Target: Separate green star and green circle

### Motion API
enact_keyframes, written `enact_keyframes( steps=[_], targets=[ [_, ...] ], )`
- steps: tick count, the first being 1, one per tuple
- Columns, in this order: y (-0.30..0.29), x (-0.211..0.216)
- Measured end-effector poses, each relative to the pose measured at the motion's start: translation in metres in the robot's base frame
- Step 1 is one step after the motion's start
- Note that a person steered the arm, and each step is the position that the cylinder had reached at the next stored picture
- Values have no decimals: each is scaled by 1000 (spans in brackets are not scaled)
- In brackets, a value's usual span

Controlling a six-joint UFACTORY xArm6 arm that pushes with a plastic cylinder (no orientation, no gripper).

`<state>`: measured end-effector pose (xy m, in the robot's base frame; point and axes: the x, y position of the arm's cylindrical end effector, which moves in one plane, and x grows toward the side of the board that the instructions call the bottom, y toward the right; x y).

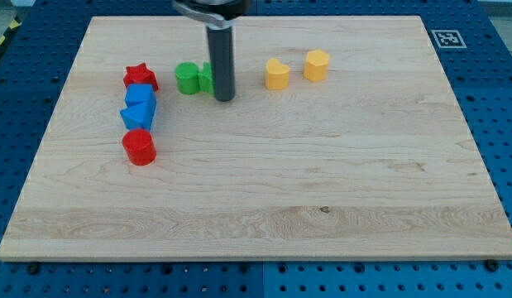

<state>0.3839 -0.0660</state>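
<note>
My tip [224,98] rests on the bench [322,182], touching the right side of a green block [207,77] whose shape the rod hides. That block touches a rounded green block [188,78] on its left. There is no gripper, only the rod.

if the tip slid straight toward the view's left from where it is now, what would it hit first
Probably the green block right beside my tip; the rod partly hides it, so its shape and any contact are unclear. The green circle sits just past it, then the red star.
</note>
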Motion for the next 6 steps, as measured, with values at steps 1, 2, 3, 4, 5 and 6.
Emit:
enact_keyframes(
  steps=[1,2,3,4,5,6],
  targets=[
    [-26,9],
    [-52,-2],
    [-60,-41],
    [-45,-50],
    [-36,-50],
    [-53,-50]
  ],
)
